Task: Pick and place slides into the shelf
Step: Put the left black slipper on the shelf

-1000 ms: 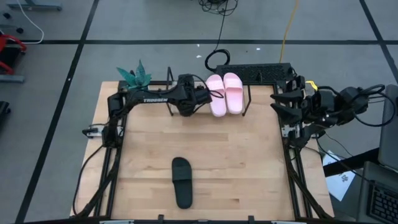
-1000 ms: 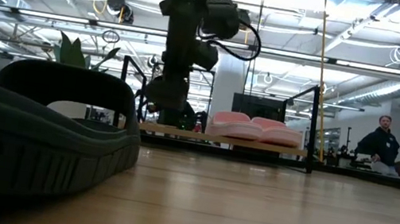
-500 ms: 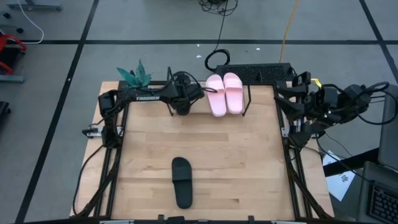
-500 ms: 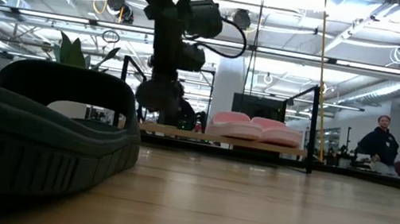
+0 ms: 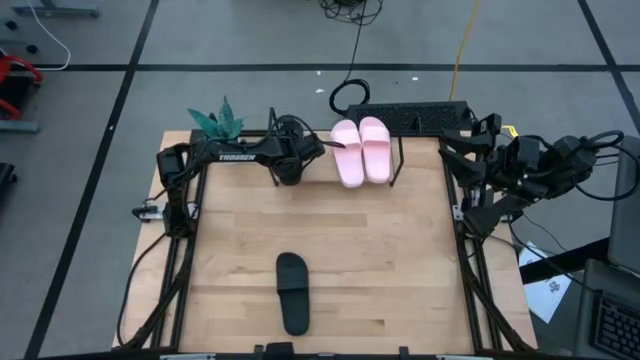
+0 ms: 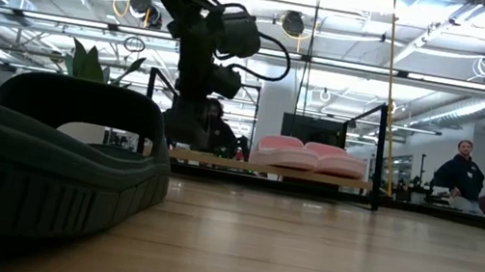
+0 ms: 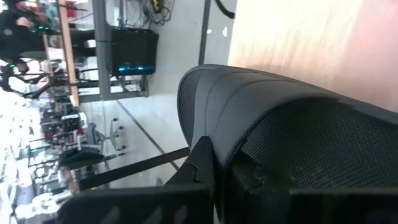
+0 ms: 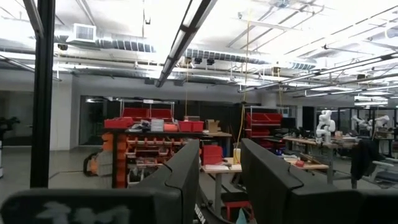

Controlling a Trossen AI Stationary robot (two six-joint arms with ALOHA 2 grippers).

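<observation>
The left gripper (image 5: 287, 170) clamps a matte black slide sandal (image 7: 292, 124) over the low wooden shelf (image 5: 385, 172) at the table's far edge, beside the pale pink pair (image 5: 361, 150). Another black sandal (image 5: 292, 292) lies near the front edge. The right gripper (image 5: 470, 165) waits open at the right edge.

A green plant (image 5: 216, 121) is seen at the surface's (image 5: 400, 260) far left corner. A person (image 6: 460, 176) is seen in the room behind.
</observation>
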